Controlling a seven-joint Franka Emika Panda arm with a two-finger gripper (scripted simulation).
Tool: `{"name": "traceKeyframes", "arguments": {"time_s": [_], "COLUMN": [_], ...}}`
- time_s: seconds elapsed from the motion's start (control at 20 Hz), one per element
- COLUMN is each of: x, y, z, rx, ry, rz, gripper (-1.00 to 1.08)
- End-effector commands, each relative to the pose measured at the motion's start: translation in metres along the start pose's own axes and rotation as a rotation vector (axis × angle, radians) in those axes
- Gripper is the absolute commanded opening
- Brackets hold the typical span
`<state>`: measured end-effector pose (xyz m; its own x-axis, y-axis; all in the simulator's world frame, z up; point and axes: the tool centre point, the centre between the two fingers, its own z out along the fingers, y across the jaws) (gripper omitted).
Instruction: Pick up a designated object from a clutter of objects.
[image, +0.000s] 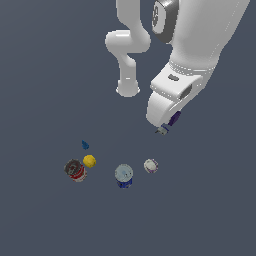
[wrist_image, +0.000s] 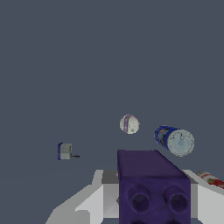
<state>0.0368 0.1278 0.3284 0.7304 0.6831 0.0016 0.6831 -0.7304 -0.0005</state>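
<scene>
purple piece in fingers, whitish ball (nr blue can)

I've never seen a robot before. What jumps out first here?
The big white arm fills the top of the exterior view, its claw closed on a tiny dark purple block. Below it small things lie scattered on the dark floor: a red-and-dark can, a yellow ball, a blue can, a whitish ball.
</scene>
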Motion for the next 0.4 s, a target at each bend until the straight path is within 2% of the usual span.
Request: {"name": "traceKeyframes", "arguments": {"time_s": [0.0,0.35], "x": [0.000,-0.001], "y": [0.005,0.010], "z": [-0.011,-0.023], "rx": [0.000,0.000], "ry": [-0.001,-0.001], "rz": [0.000,0.000], "gripper": [-1.00,-1.00]}}
